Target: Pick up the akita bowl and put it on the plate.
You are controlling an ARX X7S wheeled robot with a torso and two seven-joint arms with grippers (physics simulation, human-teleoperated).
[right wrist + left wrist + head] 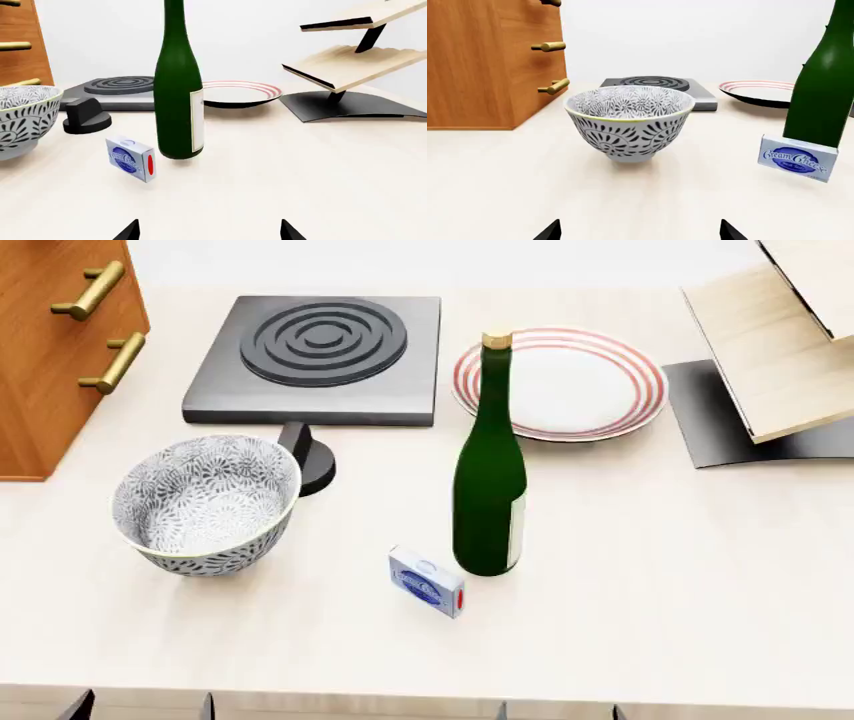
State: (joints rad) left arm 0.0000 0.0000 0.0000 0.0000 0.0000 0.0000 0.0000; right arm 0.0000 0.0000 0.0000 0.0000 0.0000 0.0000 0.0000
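The akita bowl (204, 502), white with a dense dark floral pattern, stands upright on the counter at the front left, also in the left wrist view (629, 121). The plate (561, 383), white with red rings, lies at the back, right of centre, with nothing on it. My left gripper (640, 231) is open and empty, a short way in front of the bowl and facing it. My right gripper (209, 230) is open too, at the counter's near edge and facing a green bottle. Only the fingertips of each show.
A tall green bottle (490, 480) stands between bowl and plate, with a cream cheese box (427, 582) at its foot. A dark stove burner (318, 358) and its knob (307, 458) sit behind the bowl. A wooden cabinet (54, 340) stands left, a wooden rack (787, 340) right.
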